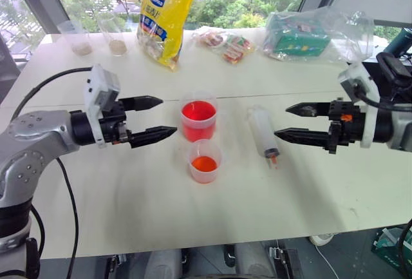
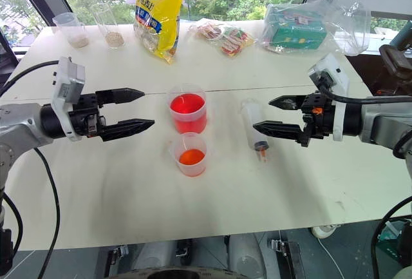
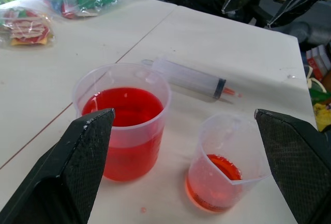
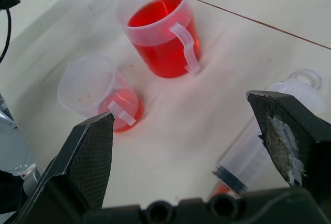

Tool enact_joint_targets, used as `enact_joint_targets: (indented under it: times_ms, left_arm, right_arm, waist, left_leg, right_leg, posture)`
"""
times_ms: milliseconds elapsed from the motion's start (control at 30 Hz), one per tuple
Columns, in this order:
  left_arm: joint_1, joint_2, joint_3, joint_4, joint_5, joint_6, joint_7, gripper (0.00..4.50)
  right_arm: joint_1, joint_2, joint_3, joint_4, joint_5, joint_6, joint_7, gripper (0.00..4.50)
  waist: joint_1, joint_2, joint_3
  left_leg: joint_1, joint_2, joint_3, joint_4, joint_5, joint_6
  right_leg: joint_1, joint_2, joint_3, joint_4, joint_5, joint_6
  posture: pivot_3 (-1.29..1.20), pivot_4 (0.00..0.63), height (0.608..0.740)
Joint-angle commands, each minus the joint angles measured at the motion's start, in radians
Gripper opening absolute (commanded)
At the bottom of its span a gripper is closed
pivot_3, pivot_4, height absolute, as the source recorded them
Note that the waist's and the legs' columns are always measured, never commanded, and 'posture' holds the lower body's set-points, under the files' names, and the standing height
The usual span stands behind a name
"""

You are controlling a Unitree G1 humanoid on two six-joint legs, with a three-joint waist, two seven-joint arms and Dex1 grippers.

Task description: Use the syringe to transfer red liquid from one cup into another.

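Observation:
The larger clear cup [image 1: 198, 116] holds bright red liquid [image 1: 198, 111] and stands mid-table. Just in front of it is the smaller clear cup [image 1: 205, 161] with a shallow layer of orange-red liquid. The clear syringe [image 1: 265, 135] lies flat on the table to their right, its orange tip toward the front edge. My left gripper [image 1: 158, 118] hovers open to the left of the cups, fingers pointing at them, nothing between them. My right gripper [image 1: 288, 122] hovers open right of the syringe, its lower finger well above the barrel, holding nothing.
At the table's far side lie a yellow bag [image 1: 165, 15], small snack packets [image 1: 226, 44] and a clear bag with a green box [image 1: 302, 34]. Two clear cups with grainy contents [image 1: 96, 37] stand at the far left. A seam [image 1: 257, 95] crosses the white table behind the cups.

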Motion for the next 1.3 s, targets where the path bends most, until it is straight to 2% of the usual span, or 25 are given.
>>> enact_joint_targets:
  times_ms: [33, 567, 833, 1033, 1300]
  left_arm:
    - [-0.027, -0.013, 0.022, 0.004, -0.025, -0.01, 0.011, 4.48]
    - [-0.034, -0.037, -0.008, 0.012, -0.001, -0.034, -0.005, 4.48]
    - [-0.069, -0.078, -0.061, 0.06, 0.06, -0.09, -0.026, 4.48]
    - [-0.094, -0.106, -0.105, 0.093, 0.102, -0.129, -0.053, 4.48]
    - [-0.094, -0.131, -0.126, 0.103, 0.141, -0.162, -0.057, 4.48]
  right_arm:
    - [-0.006, -0.023, -0.035, -0.009, 0.008, 0.0, -0.006, 4.45]
    - [-0.067, -0.017, 0.036, 0.056, -0.051, -0.003, -0.059, 4.45]
    - [-0.184, -0.017, 0.144, 0.151, -0.134, 0.113, -0.158, 4.45]
    - [-0.322, 0.098, 0.296, 0.308, -0.251, 0.195, -0.251, 4.45]
    - [-0.457, 0.267, 0.439, 0.597, -0.413, 0.148, -0.265, 4.45]
  waist:
    - [0.0, 0.0, 0.0]
    - [0.0, 0.0, 0.0]
    - [-0.001, 0.0, 0.0]
    - [-0.005, -0.001, 0.0]
    - [-0.001, 0.0, 0.0]
  left_leg:
    - [0.0, 0.0, 0.0, 0.0, 0.0, 0.0]
    - [0.0, 0.0, 0.0, 0.0, 0.0, 0.0]
    - [0.0, 0.0, 0.0, 0.0, 0.0, 0.0]
    - [0.0, 0.0, 0.0, 0.0, 0.0, 0.0]
    - [0.0, 0.0, 0.001, 0.0, 0.0, -0.001]
  right_leg:
    - [0.0, 0.0, 0.0, 0.0, 0.0, 0.0]
    - [0.0, 0.0, 0.0, 0.0, 0.0, 0.0]
    - [0.0, 0.0, 0.0, 0.0, 0.0, 0.0]
    - [0.0, 0.0, 0.0, 0.0, 0.0, 0.0]
    - [-0.001, 0.0, 0.001, 0.001, 0.002, 0.003]
  posture:
    - [0.0, 0.15, 0.74]
    - [0.0, 0.15, 0.74]
    - [0.0, 0.15, 0.74]
    - [0.0, 0.15, 0.74]
    - [0.0, 0.15, 0.74]
